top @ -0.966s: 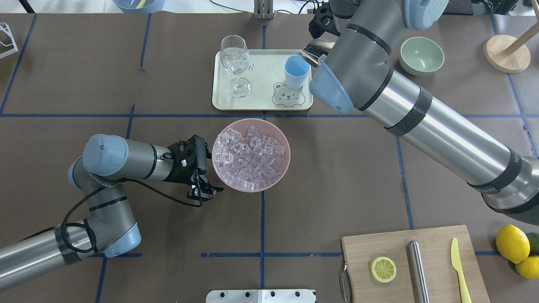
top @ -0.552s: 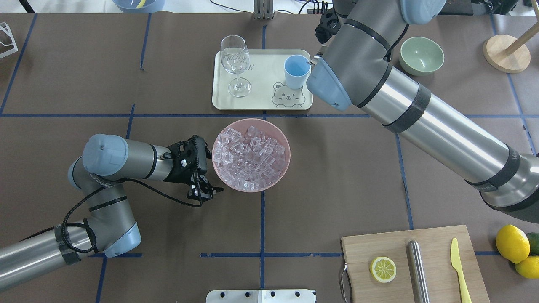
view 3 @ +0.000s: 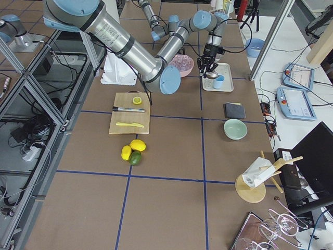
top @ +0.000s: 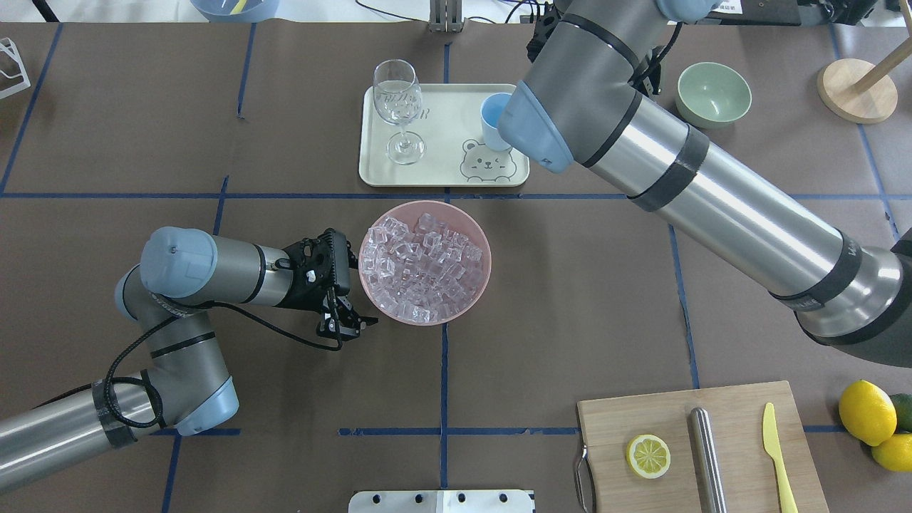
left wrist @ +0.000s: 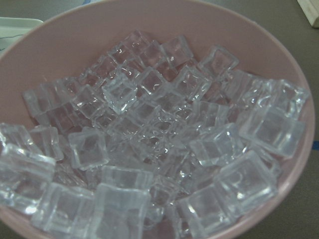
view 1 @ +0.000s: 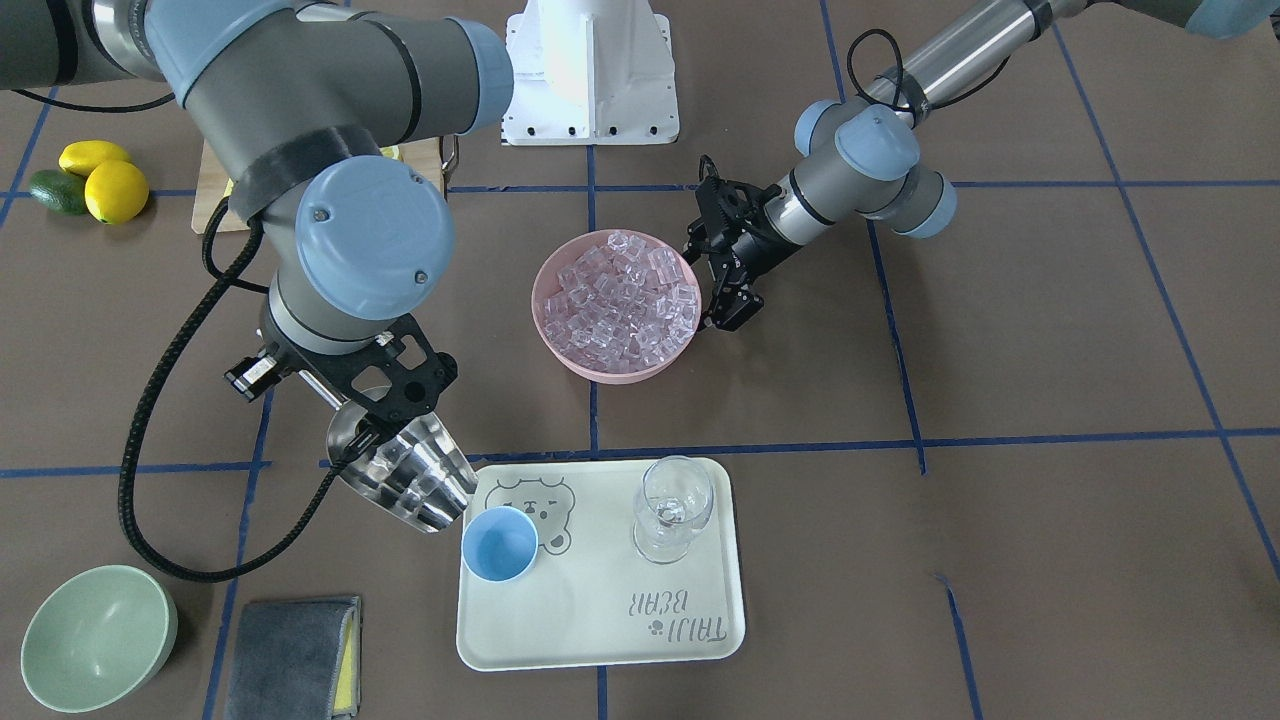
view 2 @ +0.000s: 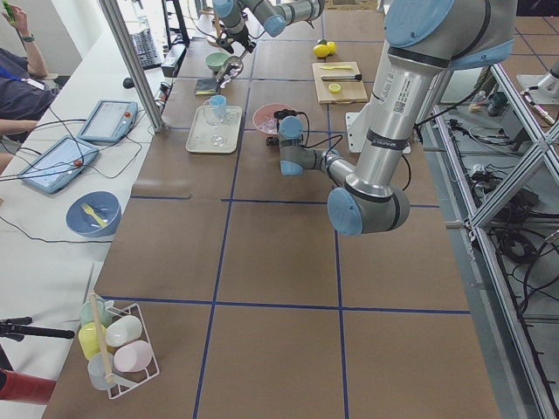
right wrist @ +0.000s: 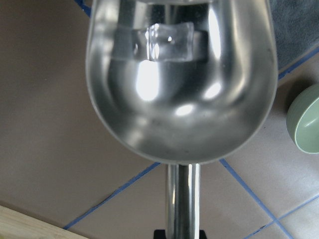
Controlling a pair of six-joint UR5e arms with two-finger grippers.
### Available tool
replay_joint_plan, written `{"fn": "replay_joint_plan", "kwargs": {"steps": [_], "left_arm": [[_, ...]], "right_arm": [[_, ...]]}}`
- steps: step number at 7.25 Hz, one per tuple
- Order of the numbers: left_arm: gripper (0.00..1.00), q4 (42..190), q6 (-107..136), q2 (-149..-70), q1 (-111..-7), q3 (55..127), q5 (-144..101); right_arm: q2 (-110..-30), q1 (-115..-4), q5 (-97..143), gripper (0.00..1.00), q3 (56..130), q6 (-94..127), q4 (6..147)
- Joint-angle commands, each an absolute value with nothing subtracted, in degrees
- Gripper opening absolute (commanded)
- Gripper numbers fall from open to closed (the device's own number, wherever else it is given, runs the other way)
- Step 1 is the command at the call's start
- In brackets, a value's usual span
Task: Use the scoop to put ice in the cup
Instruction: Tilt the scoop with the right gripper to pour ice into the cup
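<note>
My right gripper (view 1: 385,405) is shut on the thin handle of the steel scoop (view 1: 400,480). The scoop's bowl tilts down toward the light-blue cup (view 1: 499,543) and stops just beside its rim. The right wrist view shows the scoop (right wrist: 182,99) with one clear ice cube (right wrist: 164,42) near its mouth. The cup stands on the cream tray (view 1: 600,620) and looks empty. In the overhead view my right arm covers part of the cup (top: 490,121) and hides the scoop. A pink bowl (view 1: 600,372) holds many ice cubes (view 1: 620,300). My left gripper (view 1: 730,305) is beside that bowl's rim, fingers apart, empty.
A clear stemmed glass (view 1: 675,510) stands on the tray near the cup. A pale green bowl (view 1: 95,635) and a grey cloth (view 1: 290,655) lie beyond the scoop. A cutting board (top: 741,406) holds a lemon half, steel tube and yellow knife; lemons (top: 866,412) lie beside it.
My right arm has raised and tipped the scoop beside the cup, and the arm now covers part of the cup in the overhead view. The left arm has not moved.
</note>
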State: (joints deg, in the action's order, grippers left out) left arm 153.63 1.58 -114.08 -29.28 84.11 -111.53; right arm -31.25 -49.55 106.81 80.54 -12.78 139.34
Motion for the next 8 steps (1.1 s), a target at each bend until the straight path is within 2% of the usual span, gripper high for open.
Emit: {"fn": "replay_joint_plan", "kwargs": {"steps": [1,8], "left_arm": [[1.00,153.63,1.58,-114.08,-29.36,84.11,-111.53],[1.00,153.63,1.58,-114.00,-29.44,84.11,-111.53]], "right_arm": [[-29.80,-49.66,106.96,0.00,78.58,-12.92,139.31],[-29.88,-49.66,107.49,0.00,78.92,-12.92,138.78]]}}
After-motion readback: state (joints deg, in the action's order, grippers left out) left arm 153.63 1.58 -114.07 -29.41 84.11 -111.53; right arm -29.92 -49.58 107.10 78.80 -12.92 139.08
